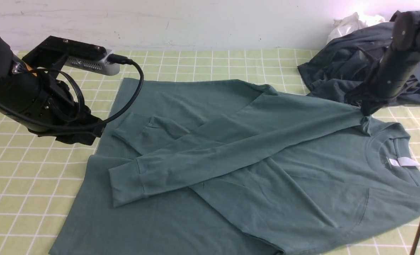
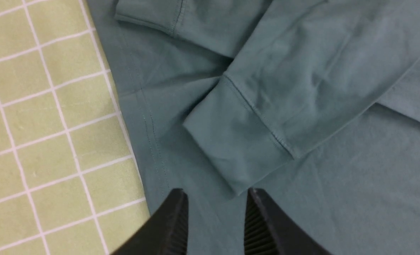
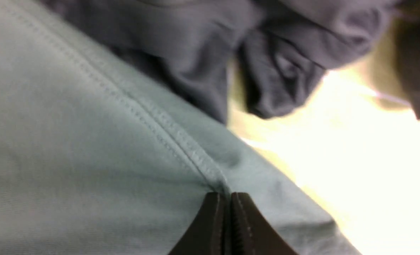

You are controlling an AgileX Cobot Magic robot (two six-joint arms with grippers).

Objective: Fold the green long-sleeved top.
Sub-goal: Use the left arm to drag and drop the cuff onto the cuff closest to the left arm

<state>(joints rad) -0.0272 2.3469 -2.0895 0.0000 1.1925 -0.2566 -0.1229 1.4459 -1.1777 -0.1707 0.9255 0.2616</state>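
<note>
The front view looks forward and down from between the arms over the desk, while the wrist views look closely past the left pincer and, nearer still, the right pincer, all three sharing the green long-sleeved top.

i count one green long-sleeved top, one charcoal-grey garment, one white cloth, one neck label, one checked tablecloth, and my two grippers: one left gripper, one right gripper.

Green top: matt knit cloth; left gripper: ribbed, prob. rubber.
</note>
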